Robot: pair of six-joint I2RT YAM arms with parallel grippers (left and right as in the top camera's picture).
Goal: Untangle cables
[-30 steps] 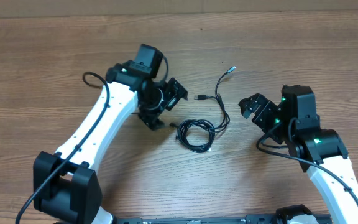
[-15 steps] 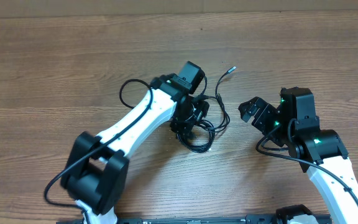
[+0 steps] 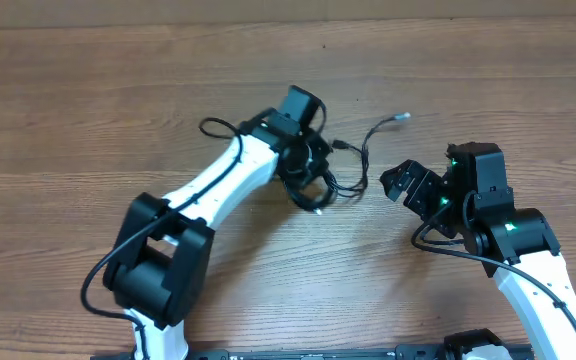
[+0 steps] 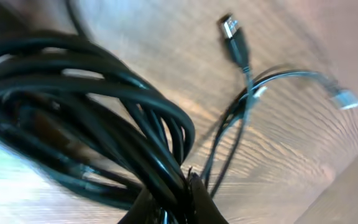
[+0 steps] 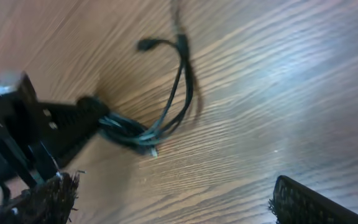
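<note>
The cables are thin black cords, coiled in a small bundle near the table's middle. Two strands trail right to small plugs. My left gripper is shut on the bundle. In the left wrist view the coil fills the left side, pinched at the bottom between the jaws of the left gripper. A USB plug and a pale plug lie on the wood beyond. My right gripper stands open just right of the bundle, holding nothing. Its wrist view shows the cables ahead of it.
The table is bare wood. The left arm's own thicker black wire loops out beside its wrist. The two arms' ends are close together near the bundle. In the right wrist view the left gripper shows at the left.
My left arm swung right onto the bundle and its jaws shut on it. The bundle then shifted toward the far side, and the loose strands moved right. The right arm stayed still.
</note>
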